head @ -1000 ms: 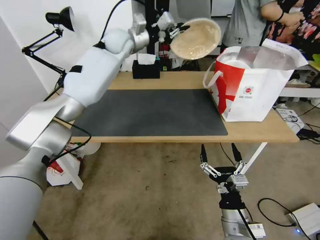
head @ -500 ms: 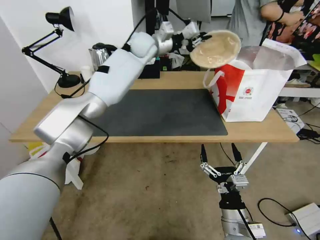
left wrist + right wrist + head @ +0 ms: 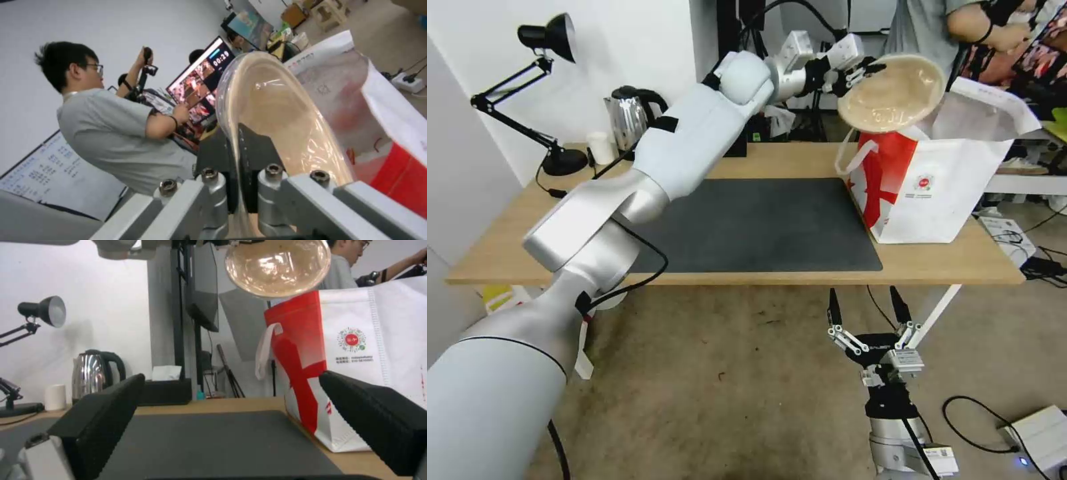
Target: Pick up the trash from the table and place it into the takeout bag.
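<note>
**A:** Beige paper bowl, tilted on edge, is held in the upper right of the head frame, right over the near corner of the takeout bag. A second ago it was seen near the top centre, above the back of the bench; it has been carried steadily rightward.

**B:** And the grip?

**A:** The rim is pinched by the left end effector; in the wrist view the black fingers are clamped on either side of the bowl's wall, with the bag's foil-lined mouth seen just beyond.

**B:** So the drop is close?

**A:** It is judged close. The bowl is now overlapped with the bag's opening, though it cannot be told whether it is fully above it. No other trash is seen on the dark mat.

**B:** The other arm?

**A:** The right end effector is parked low in the lower right of the frame, below the bench edge, fingers spread apart and empty.
</note>
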